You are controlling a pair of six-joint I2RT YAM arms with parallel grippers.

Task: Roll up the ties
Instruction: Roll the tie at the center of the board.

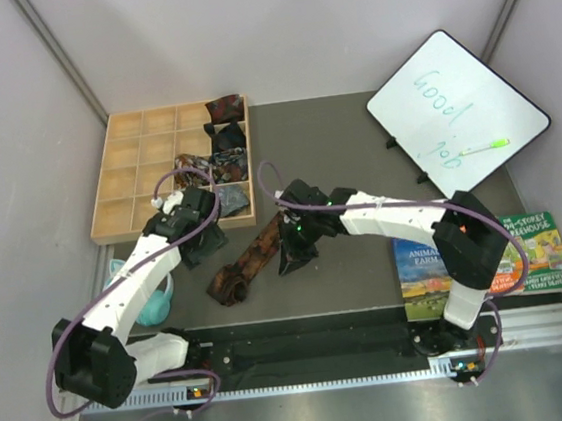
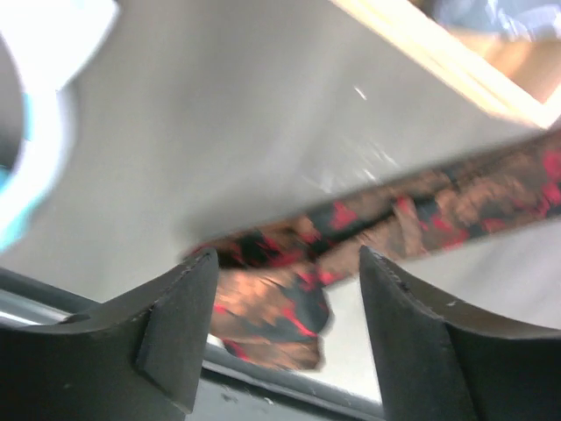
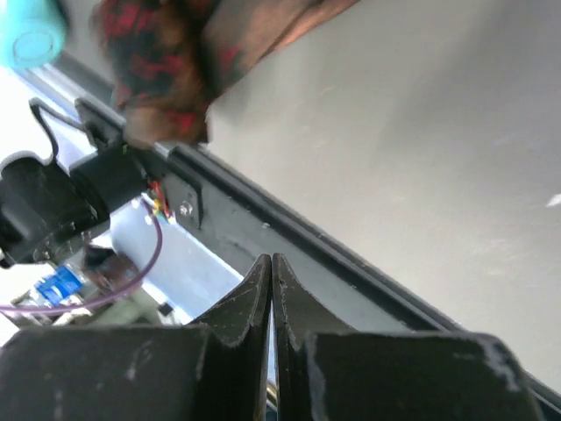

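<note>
Where the long tie [image 1: 251, 262] lies slantwise on the dark table [image 1: 354, 142] at the centre of the top view, its lower-left end is wound into a loose roll and the rest runs as a flat strip toward the upper right. The left claw [image 1: 207, 244] hangs just left of the strip, near the roll. In the left wrist view its fingers [image 2: 175, 333] stand wide apart and grip nothing, with the rolled end of the long tie [image 2: 276, 307] showing between and beyond them. The right claw [image 1: 296, 254] sits just right of the strip. In the right wrist view its fingers [image 3: 254, 298] are pressed together on nothing, and the long tie [image 3: 162, 61] appears blurred at upper left. A wooden tray [image 1: 154, 148], at upper left of the top view, holds small rolled ties [image 1: 225, 136] in its right-hand compartments. Teal headphones [image 1: 155, 304] lie beside the left arm at lower left. A whiteboard [image 1: 457, 112] stands at upper right, and books [image 1: 526, 245] lie at lower right.
</note>
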